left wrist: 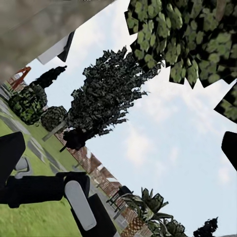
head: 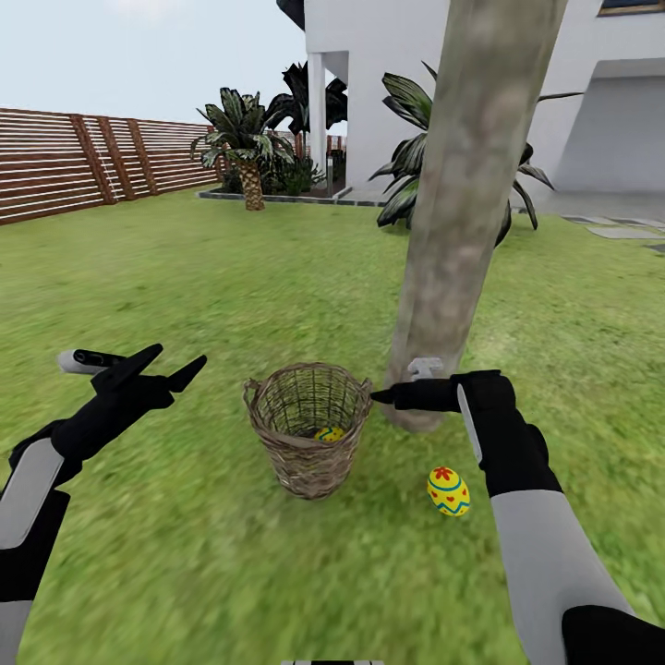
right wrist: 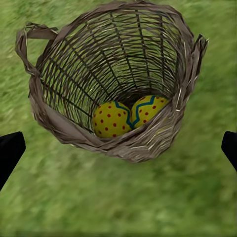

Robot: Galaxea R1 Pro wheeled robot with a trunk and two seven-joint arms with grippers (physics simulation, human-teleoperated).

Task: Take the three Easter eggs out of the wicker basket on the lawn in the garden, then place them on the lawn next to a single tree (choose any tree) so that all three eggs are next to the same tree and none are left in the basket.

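The wicker basket (head: 308,427) stands upright on the lawn (head: 185,277), mouth up, tapering to its base, just beside the foot of the tree (head: 462,212). The trunk is thick and mottled and leans a little; its crown is cut off at the top of the head view.

One Easter egg (head: 448,490) lies on the grass to the right of the basket, on the near side of the trunk's foot, apart from both. Its long axis is tilted, the narrower end up and slightly toward the basket. A red flower mark and blue zigzag bands show on it.

Two more eggs (right wrist: 112,119) (right wrist: 147,109) lie at the bottom of the basket, touching each other, against the wall. From the head view only part of one shows above the near rim, so their long axes are hard to make out.

The right pincer (head: 383,397) hangs over the basket's rim on the tree side, pointing toward the basket. In the right wrist view its fingertips (right wrist: 10,150) sit far apart, released and empty. The left pincer (head: 175,362) hovers well apart on the other side of the basket, fingers spread and holding nothing.
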